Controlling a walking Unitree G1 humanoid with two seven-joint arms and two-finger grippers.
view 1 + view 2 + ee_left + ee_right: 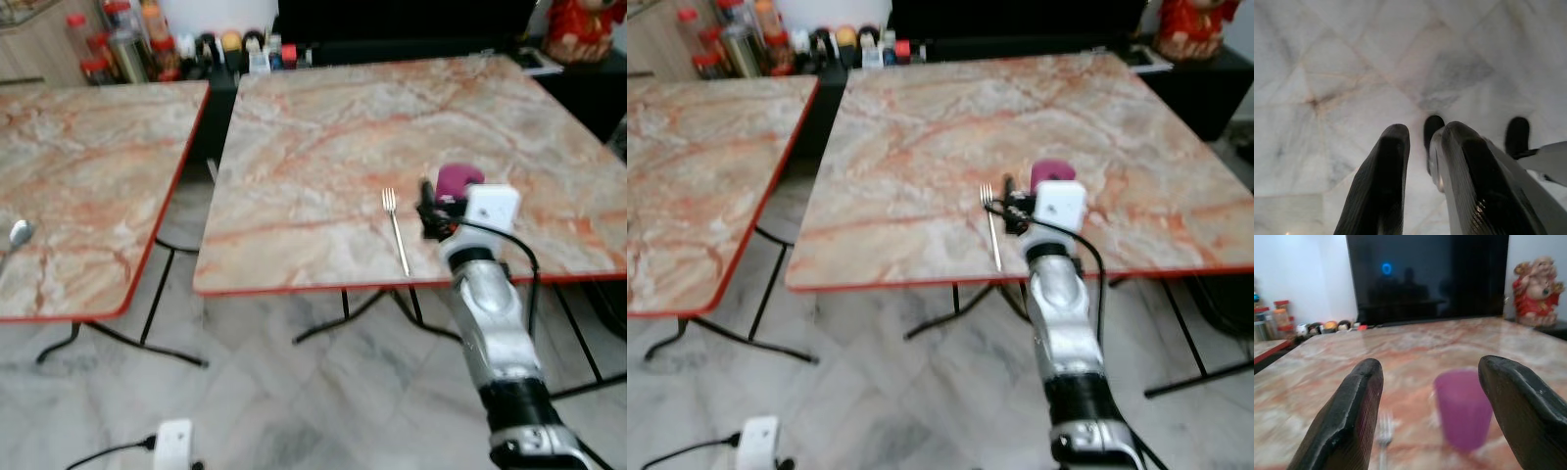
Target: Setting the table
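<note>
Grey marble floor tiles (294,411) fill the foreground, and down low on the robot's left a white block with a black cable (174,443) pokes into the head view, though what it is cannot be told. Over those same tiles hangs the left gripper (1422,161), and through its wrist camera the two black fingers stand a little apart with nothing held between them. Up from the bottom right comes the silver right arm (495,333), reaching over the near red edge of the marble-patterned table (323,147). The right gripper (1432,396) sits at that near edge with its fingers spread wide, nothing held, and a purple cup (1463,406) stands upright on the tabletop just beyond them, lined up with the gap and apart from both fingers. Just to the cup's left a fork (395,227) lies flat, tines pointing away from the robot, handle toward the near edge. Off to the left stands a second table (78,166) of the same pattern, with a spoon (18,235) lying near its close end. Further back, a row of jars and bottles (167,44) lines a dark shelf, a big black screen (1425,276) rises behind the table, and a red figurine (1536,291) stands at the far right corner.
</note>
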